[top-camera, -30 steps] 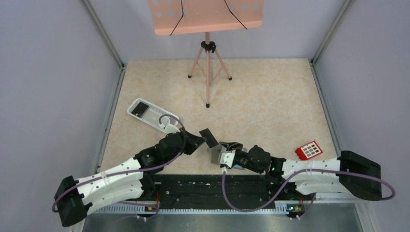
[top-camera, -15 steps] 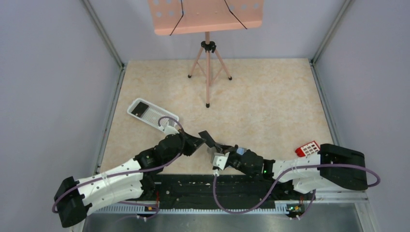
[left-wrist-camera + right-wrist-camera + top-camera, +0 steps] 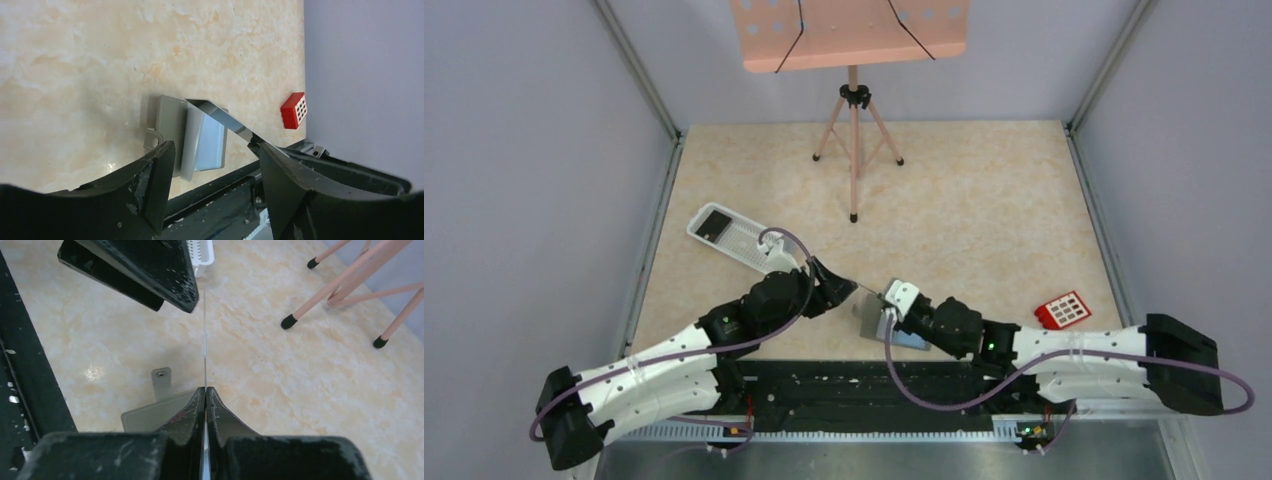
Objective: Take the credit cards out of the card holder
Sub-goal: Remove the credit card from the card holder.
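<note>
My right gripper (image 3: 205, 390) is pinched together on a thin card (image 3: 205, 340), seen edge-on and held above the table (image 3: 984, 200). Just beneath it the grey card holder (image 3: 170, 120) lies on the table near the front edge, its bluish inside showing. My left gripper (image 3: 215, 147) has its fingers spread wide, clamping nothing; the card's far end is near one fingertip. A red box (image 3: 1064, 310) with pale squares lies well apart to the right. Farther back are a white tray (image 3: 746, 240) and a pink tripod stand (image 3: 854, 150).
</note>
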### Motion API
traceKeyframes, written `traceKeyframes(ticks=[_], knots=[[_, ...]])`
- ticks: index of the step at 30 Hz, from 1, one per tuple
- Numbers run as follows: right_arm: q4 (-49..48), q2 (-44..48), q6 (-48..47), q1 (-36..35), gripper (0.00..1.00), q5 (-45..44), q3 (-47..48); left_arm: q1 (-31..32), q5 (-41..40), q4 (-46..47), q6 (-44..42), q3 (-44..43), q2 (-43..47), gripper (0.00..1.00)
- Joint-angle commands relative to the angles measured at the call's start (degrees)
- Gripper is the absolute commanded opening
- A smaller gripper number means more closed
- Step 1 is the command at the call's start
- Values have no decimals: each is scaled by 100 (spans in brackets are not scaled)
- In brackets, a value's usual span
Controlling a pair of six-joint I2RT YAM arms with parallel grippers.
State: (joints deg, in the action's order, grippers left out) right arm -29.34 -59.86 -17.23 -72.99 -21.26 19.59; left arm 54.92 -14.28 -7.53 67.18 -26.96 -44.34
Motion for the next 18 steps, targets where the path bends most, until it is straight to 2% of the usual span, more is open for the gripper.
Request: traceKeyframes(ticks=[1, 4, 7, 10, 15, 18], knots=[[1280, 793, 1509, 397, 0, 664, 199, 10, 125, -207, -1207, -445, 88, 68], [1725, 1374, 2071, 656, 0, 1090, 126, 10, 177, -312, -1572, -510, 146, 67], [2009, 1888, 2182, 692, 0, 1148, 23, 8, 330, -234, -2020, -503, 266, 67], [2223, 2146, 2059, 693, 0, 1268, -23, 10, 625, -150, -2745, -570, 305, 66], [2459, 2129, 1575, 696, 0, 1585, 77, 10, 1049, -586, -4078, -1173, 171, 64], [2458, 2099, 1336, 697, 0, 1690, 142, 10, 1788, -496, -5046, -1253, 134, 63]])
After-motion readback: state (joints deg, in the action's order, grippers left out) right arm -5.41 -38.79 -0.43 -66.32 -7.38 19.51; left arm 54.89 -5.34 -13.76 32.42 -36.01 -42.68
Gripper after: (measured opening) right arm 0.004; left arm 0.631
